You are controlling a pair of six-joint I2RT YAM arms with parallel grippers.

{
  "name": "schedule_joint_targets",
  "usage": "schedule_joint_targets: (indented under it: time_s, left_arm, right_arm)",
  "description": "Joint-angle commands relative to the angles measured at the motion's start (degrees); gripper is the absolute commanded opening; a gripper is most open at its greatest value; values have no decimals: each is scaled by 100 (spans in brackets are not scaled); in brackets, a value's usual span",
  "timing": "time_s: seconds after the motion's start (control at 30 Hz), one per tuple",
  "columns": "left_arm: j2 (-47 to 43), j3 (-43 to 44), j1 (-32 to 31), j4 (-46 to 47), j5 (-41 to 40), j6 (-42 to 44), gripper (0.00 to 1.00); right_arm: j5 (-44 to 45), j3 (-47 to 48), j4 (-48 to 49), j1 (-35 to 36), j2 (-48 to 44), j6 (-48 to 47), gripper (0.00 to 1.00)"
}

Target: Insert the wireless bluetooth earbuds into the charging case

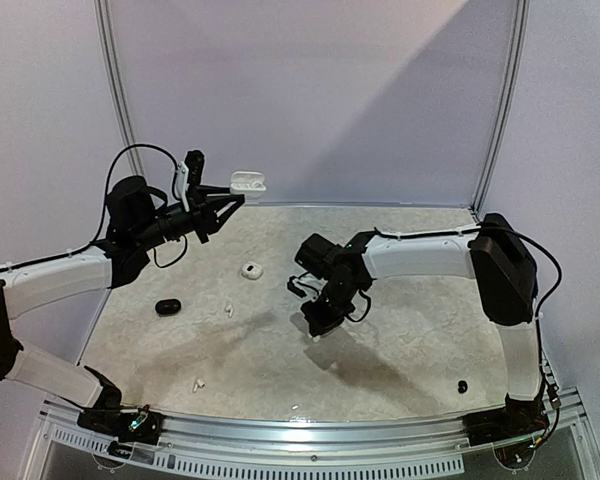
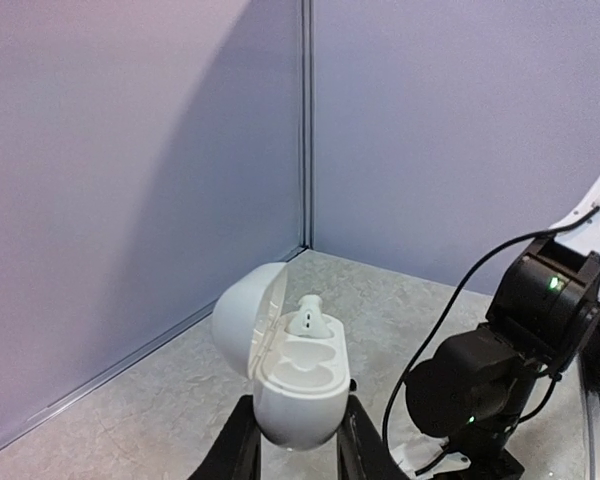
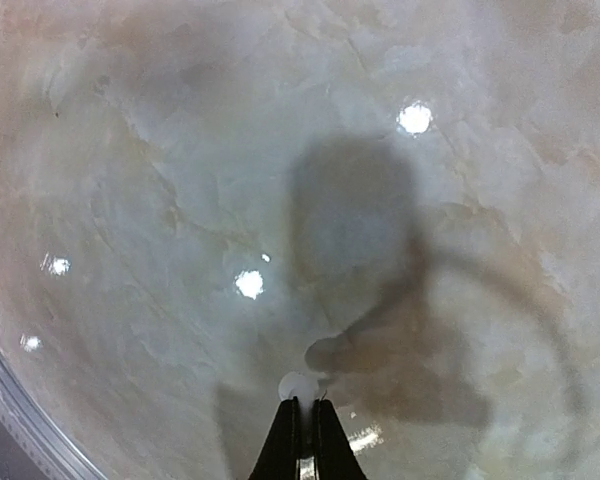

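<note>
No text, label, brand, number or sign is showing readably in any of the three views. The white charging case (image 2: 298, 390) and the black arm housings (image 2: 543, 305) are presenting only plain surfaces, with no marking that is resolving into letters or digits.

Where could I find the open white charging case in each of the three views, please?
Top external: the open white charging case sits upper left, in the left pincer.
Left wrist: bottom centre, lid open.
Right wrist: not in it.
Shared landmark: the marbled table.
</note>
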Motion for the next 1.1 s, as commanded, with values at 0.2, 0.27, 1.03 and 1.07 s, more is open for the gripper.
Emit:
schedule_joint_targets:
  time_s: [0.2,0.27,1.03,1.07]
  left_arm:
    - [-65,-70,35,624,1322,20,0]
    - [-29,-30,33,799,1697,-129,0]
    - [175,353,-320,146,3044,440,0]
    - [167,353,-316,142,3049,440,0]
  right_arm:
    - [1739,990,-543,-16,-2321,-1488,0]
    - [1961,1077,-356,-21,-2768,-1754,0]
    - [828,3636,-309,950,-1425,-3610,0]
    - [823,3634,-326,953,-1416,-3625,0]
